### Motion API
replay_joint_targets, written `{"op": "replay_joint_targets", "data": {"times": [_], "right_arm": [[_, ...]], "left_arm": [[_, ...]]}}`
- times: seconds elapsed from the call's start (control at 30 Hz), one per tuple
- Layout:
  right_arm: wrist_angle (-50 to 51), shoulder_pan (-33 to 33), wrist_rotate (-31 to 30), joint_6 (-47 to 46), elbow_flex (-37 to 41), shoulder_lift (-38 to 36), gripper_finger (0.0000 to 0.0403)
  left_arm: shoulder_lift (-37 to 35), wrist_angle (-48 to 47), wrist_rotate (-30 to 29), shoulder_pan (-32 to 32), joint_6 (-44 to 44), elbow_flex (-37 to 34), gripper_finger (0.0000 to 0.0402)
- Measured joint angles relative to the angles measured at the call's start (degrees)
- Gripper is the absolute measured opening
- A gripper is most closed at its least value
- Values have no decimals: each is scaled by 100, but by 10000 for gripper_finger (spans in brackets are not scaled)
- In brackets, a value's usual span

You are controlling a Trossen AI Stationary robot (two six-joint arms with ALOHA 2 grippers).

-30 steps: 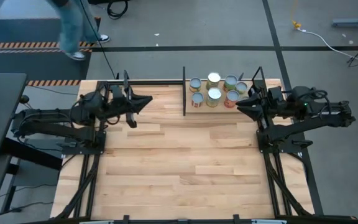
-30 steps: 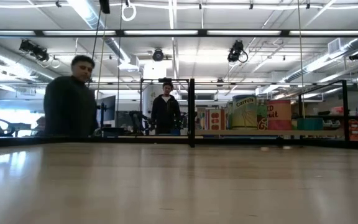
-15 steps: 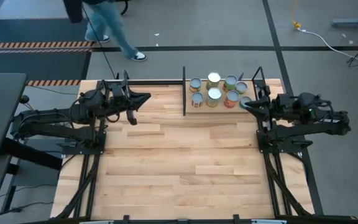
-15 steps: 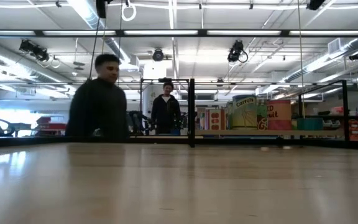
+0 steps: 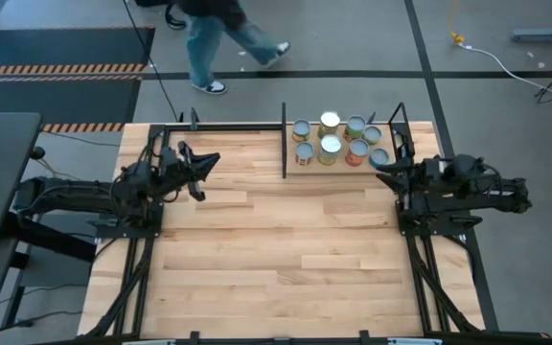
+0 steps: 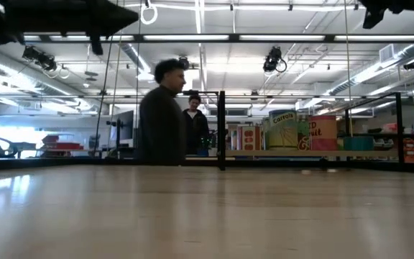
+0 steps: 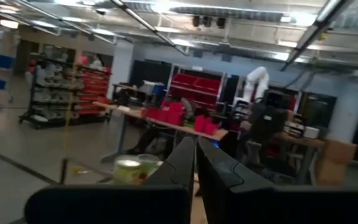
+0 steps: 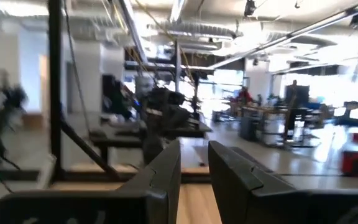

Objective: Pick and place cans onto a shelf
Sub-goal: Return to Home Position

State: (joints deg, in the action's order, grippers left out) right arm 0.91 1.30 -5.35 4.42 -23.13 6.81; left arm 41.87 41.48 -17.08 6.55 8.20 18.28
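Note:
Several cans (image 5: 333,139) with silvery lids stand upright in a cluster on the shelf (image 5: 284,144), a light board between black uprights at the table's far edge. They also show in the low view as cans (image 6: 300,133) and in the left wrist view as a pale can (image 7: 128,169). My left gripper (image 5: 214,159) (image 7: 196,140) hovers left of the shelf, shut and empty, pointing at it. My right gripper (image 5: 381,165) (image 8: 194,146) hovers at the shelf's right end with a narrow gap between its fingers and nothing in it.
Bare plank tabletop (image 5: 276,240) lies between the arms and toward the near edge. A black rail (image 5: 228,126) runs along the far edge, left of the shelf. A person (image 5: 223,43) walks on the floor beyond the far edge. Another person (image 6: 195,122) stands farther back.
Both arms have sunk and drawn back toward their own bases: my left gripper toward the table's left edge, my right gripper toward the right edge, away from the cans. Their dark parts now show at the top of the low view. A person walked rightward behind the table.

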Motion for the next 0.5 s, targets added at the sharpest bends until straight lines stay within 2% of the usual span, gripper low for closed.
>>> {"op": "replay_joint_targets", "data": {"times": [0.13,0.23,0.37,0.5], "right_arm": [[29,0,-107,390,293,-16,88],[13,0,-104,-268,499,-23,88],[-132,0,214,-1034,840,-168,88],[-872,1,441,-1093,1390,-349,88]], "left_arm": [[-430,41,-29,0,23,-444,22],[-1011,-278,-27,-20,19,-654,21],[-2021,-1796,-29,-31,16,-690,24],[-2750,-3211,-26,-36,114,-693,24]]}}
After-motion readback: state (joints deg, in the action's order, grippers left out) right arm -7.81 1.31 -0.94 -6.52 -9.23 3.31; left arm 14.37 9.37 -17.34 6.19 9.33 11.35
